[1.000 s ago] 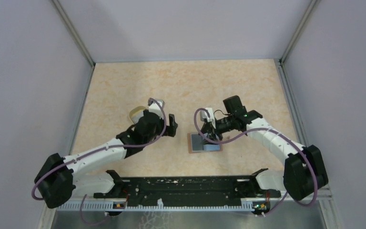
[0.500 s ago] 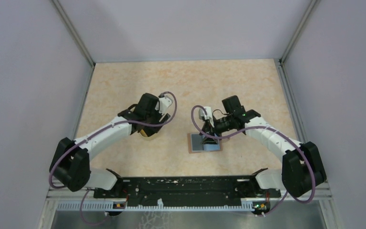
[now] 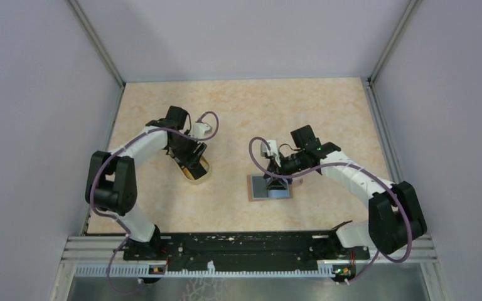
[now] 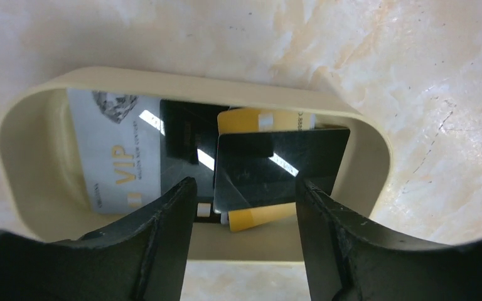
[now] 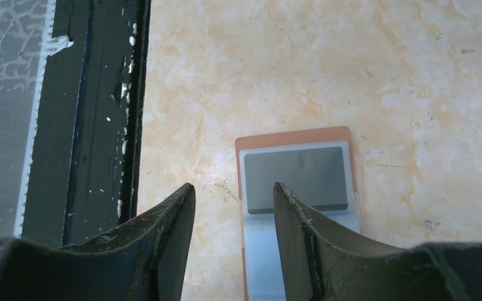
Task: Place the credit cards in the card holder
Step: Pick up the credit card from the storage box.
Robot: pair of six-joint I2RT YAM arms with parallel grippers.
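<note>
Left wrist: black card (image 4: 279,166) covers most of orange-yellow card (image 4: 254,219); VIP card (image 4: 116,147) right side lost behind second dark card (image 4: 185,138). Right wrist: card holder (image 5: 292,133) lower end cut by bottom edge.

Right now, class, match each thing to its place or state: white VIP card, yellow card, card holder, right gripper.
1 white VIP card
2 yellow card
3 card holder
4 right gripper

A open, above the card holder
B lying open on the table
C in the cup, leftmost in the left wrist view
D in the cup, partly hidden by a black card

Pairs: 1-C, 2-D, 3-B, 4-A
</note>
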